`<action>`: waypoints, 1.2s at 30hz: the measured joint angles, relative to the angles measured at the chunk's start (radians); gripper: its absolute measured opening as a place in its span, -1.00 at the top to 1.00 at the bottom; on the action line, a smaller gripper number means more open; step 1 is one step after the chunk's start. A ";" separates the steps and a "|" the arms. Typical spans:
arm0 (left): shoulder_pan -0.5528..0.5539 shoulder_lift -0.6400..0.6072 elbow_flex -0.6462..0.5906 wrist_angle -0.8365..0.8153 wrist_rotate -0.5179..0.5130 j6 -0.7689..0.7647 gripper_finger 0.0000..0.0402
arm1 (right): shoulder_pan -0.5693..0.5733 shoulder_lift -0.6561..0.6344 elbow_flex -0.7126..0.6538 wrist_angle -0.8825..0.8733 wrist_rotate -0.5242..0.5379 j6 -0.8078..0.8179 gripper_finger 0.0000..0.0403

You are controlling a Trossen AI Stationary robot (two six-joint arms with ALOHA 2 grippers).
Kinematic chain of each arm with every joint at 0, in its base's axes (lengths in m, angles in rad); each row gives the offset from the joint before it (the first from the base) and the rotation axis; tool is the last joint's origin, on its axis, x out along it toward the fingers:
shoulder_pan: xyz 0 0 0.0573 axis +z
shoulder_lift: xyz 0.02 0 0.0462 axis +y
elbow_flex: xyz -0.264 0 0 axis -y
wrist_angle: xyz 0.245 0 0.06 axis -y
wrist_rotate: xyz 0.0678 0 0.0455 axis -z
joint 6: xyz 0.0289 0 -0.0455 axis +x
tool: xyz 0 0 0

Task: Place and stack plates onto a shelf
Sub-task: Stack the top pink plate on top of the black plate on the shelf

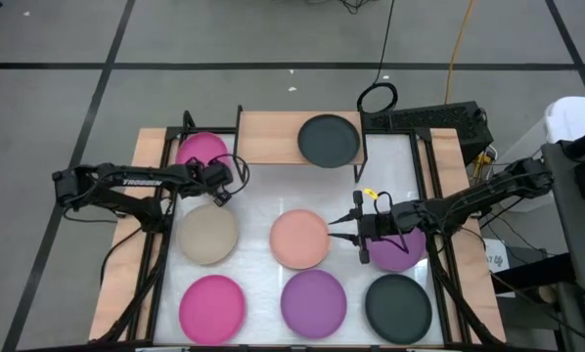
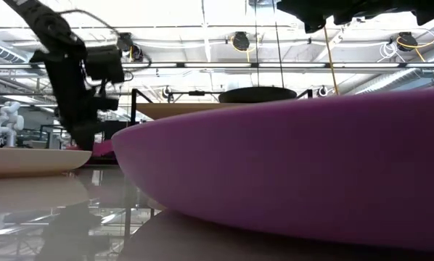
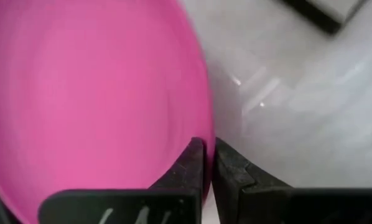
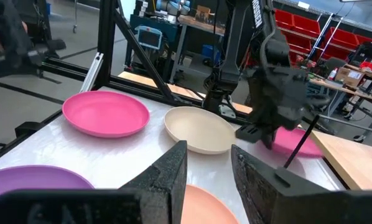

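Note:
My left gripper [image 1: 221,184] is shut on a magenta plate [image 1: 202,152] at the table's left, beside the shelf [image 1: 273,137]. The shelf's wooden top carries one dark plate [image 1: 329,140]. My right gripper [image 1: 339,230] is open and points left, level with the right rim of the peach plate [image 1: 300,238]; it holds nothing. A purple plate [image 1: 398,252] lies under its wrist. The beige plate [image 1: 207,235] lies in the middle row. A magenta plate [image 1: 212,305], a purple plate [image 1: 313,300] and a dark plate [image 1: 398,305] lie in the near row. My left gripper pinches the magenta plate's rim [image 3: 201,134] on the side toward the table's middle, one finger [image 3: 186,168] on the plate's inner face and one outside. The fingers come from above, slanting down. Whether the plate is lifted off the table I cannot tell.
Wooden strips [image 1: 126,264] run along the table's left and right sides. The shelf's black legs [image 1: 363,156] stand at the far middle. Bare white table [image 1: 273,196] lies between the shelf and the middle row. Cables and a power strip [image 1: 439,122] sit at the far right.

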 joint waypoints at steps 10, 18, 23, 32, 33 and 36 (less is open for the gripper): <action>-0.022 -0.138 0.270 -0.357 -0.196 -0.108 0.94 | 0.000 -0.020 0.000 -0.049 0.082 0.000 0.46; -0.080 -0.176 0.487 -0.289 -0.160 0.063 0.94 | 0.010 -0.156 0.000 -0.199 0.079 0.040 0.46; -0.158 -0.119 0.560 -0.158 -0.158 0.200 0.94 | 0.014 -0.297 0.000 -0.306 0.079 0.100 0.46; -0.281 0.128 0.727 0.146 -0.090 0.528 0.94 | 0.026 -0.450 0.000 -0.382 0.076 0.115 0.46; -0.285 0.168 0.757 0.150 -0.088 0.552 0.94 | 0.029 -0.459 0.000 -0.386 0.075 0.106 0.46; -0.286 0.284 0.854 0.150 -0.058 0.623 0.94 | 0.034 -0.482 0.000 -0.383 0.074 0.086 0.46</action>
